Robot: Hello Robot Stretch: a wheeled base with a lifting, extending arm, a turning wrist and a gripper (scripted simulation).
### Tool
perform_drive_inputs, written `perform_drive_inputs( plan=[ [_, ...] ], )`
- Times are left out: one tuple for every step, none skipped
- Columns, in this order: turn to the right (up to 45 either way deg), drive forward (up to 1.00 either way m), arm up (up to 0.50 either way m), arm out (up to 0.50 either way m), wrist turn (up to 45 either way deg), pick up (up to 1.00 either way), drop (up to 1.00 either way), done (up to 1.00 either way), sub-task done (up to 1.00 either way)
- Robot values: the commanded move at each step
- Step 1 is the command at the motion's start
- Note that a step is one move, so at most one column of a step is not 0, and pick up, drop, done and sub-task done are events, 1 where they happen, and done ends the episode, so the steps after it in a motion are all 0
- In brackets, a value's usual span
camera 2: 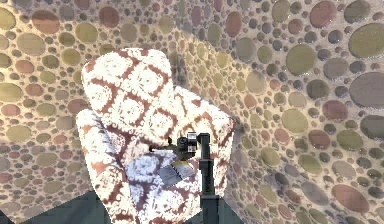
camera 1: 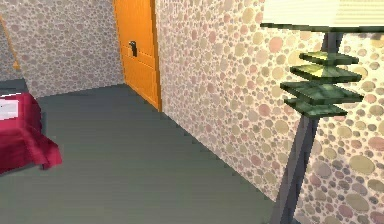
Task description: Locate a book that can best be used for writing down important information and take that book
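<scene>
In the arm side view the dark arm (camera 2: 207,190) rises from the bottom edge in front of a patterned armchair (camera 2: 125,100). Its gripper (camera 2: 163,149) reaches left over the chair's seat. A small grey flat thing (camera 2: 166,172) lies on the seat just below the fingers. The chair stands behind the gripper's far end, so I cannot tell whether it holds anything. At the forward view's left edge a bed with a red cover (camera 1: 22,135) bears a pale flat thing (camera 1: 8,102), perhaps a book.
An orange door (camera 1: 138,45) with a dark handle stands at the far end of the pebble-patterned wall (camera 1: 230,90). A floor lamp (camera 1: 318,90) with green glass shelves stands close at the right. Grey-green floor (camera 1: 130,160) lies open between bed and wall.
</scene>
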Motion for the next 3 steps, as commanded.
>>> perform_drive_inputs(
  plan=[
    [0.0,0.00,-0.30,0.00,0.0,0.00,0.00,0.00,0.00],
    [0.0,0.00,0.00,0.00,0.0,1.00,0.00,0.00,0.00],
    [0.0,0.00,0.10,0.00,0.0,0.00,0.00,0.00,0.00]
  ],
)
